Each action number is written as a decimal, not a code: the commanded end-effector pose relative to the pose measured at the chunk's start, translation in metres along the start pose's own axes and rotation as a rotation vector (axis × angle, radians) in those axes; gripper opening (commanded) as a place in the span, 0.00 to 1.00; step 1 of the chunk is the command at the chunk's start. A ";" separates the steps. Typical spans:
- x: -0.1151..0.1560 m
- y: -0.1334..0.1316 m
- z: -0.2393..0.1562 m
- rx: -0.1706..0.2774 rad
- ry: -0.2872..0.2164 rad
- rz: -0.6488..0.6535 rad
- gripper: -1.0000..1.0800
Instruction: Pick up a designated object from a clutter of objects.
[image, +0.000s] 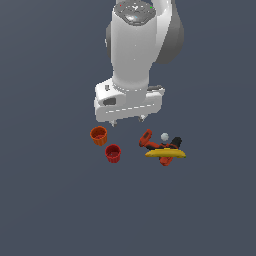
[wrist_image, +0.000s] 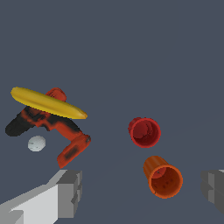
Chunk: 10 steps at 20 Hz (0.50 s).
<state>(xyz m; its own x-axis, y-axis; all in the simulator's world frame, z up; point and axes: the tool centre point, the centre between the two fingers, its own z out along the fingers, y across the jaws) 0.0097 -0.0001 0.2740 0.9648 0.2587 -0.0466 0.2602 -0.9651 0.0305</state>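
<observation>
Wrist view shows the gripper (wrist_image: 142, 192) nearest, its fingers (wrist_image: 70, 190) spread wide apart, holding and touching nothing. Beyond them stand two cups, one orange cup (wrist_image: 163, 177) and one red cup (wrist_image: 145, 131). Farther off lies one drill (wrist_image: 52, 127) with one white ball (wrist_image: 36, 143) beside it. One banana (wrist_image: 46, 102), at the exterior view's centre right, rests across the drill.

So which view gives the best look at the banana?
The wrist view: the banana appears large, its whole curve lying across the power drill. The exterior view shows it small, though still complete, on the drill.
</observation>
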 end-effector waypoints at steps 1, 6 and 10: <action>0.007 -0.009 0.010 -0.005 0.001 -0.081 0.96; 0.022 -0.032 0.033 -0.014 0.004 -0.267 0.96; 0.033 -0.052 0.051 -0.018 0.007 -0.418 0.96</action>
<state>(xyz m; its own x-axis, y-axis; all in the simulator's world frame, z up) 0.0246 0.0485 0.2273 0.8118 0.5816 -0.0522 0.5834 -0.8116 0.0291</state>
